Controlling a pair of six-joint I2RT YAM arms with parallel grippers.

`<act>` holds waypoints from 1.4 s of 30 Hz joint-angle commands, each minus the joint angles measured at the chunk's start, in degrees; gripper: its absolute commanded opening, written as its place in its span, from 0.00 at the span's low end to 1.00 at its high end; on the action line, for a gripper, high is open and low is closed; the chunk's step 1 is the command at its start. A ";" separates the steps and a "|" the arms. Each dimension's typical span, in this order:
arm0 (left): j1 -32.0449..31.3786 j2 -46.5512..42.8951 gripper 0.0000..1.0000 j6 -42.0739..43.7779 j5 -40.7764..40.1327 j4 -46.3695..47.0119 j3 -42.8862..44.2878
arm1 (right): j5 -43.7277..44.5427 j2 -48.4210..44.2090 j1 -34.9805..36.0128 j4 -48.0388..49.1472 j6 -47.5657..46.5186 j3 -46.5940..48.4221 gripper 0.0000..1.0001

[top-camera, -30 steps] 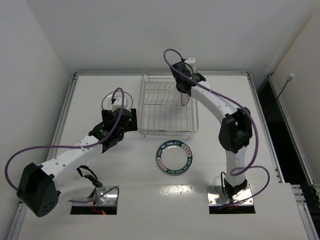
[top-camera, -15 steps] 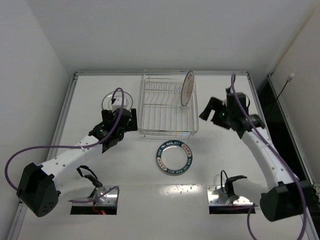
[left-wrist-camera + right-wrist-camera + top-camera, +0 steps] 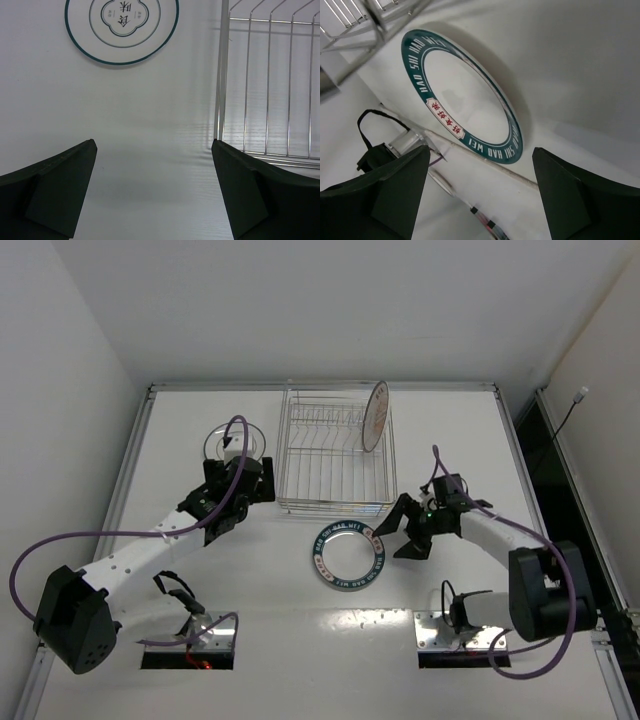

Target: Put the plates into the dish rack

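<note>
Right pincer (image 3: 398,538) spread beside the teal-rimmed plate (image 3: 347,555) on the tabletop (image 3: 450,430); left pincer (image 3: 153,145) spread near the thin-rimmed plate (image 3: 121,30); sunburst plate (image 3: 374,417) upright in the dish rack (image 3: 330,470).

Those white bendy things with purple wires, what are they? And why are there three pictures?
They are two robot arms bolted to a white table. Each arm ends in a two-finger claw called a gripper. The big picture looks down from above. The other two come from little cameras on the arms' wrists, so the dark shapes at the bottom are the claws themselves. The left gripper points at a plate with a thin dark rim that lies flat. The right gripper is close beside a teal lettered plate, which is also flat. Both grippers are open and hold nothing. A third plate, with an orange centre, stands upright in the wire dish rack.
</note>
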 commanded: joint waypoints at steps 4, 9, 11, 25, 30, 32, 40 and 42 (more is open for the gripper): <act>0.40 -1.91 1.00 0.11 -0.94 0.84 2.49 | 4.10 5.16 3.74 -0.34 -0.91 6.21 0.80; 0.40 -1.91 1.00 0.11 -2.08 0.84 2.49 | 5.96 9.29 6.01 -0.87 -0.91 6.22 0.78; 0.40 -1.91 1.00 0.11 -2.08 0.84 2.49 | 7.71 10.70 7.16 -1.40 -0.91 7.53 0.76; 0.40 -4.11 1.00 0.11 -3.66 0.84 2.49 | 19.05 18.80 17.10 -11.86 0.32 16.50 0.62; 0.40 -4.64 1.00 0.11 -3.66 0.84 2.49 | 19.76 16.69 17.10 -11.86 0.85 15.46 0.62; 0.40 -4.64 1.00 0.11 -3.66 0.84 2.49 | 19.76 16.07 17.71 -11.86 0.85 15.45 0.62; 0.40 -5.16 1.00 0.11 -4.28 0.32 2.49 | 19.76 21.76 19.56 -12.91 -0.29 18.86 0.30; 0.40 -5.16 1.00 0.11 -4.80 0.32 2.49 | 20.45 23.88 21.40 -14.75 -0.29 20.45 0.24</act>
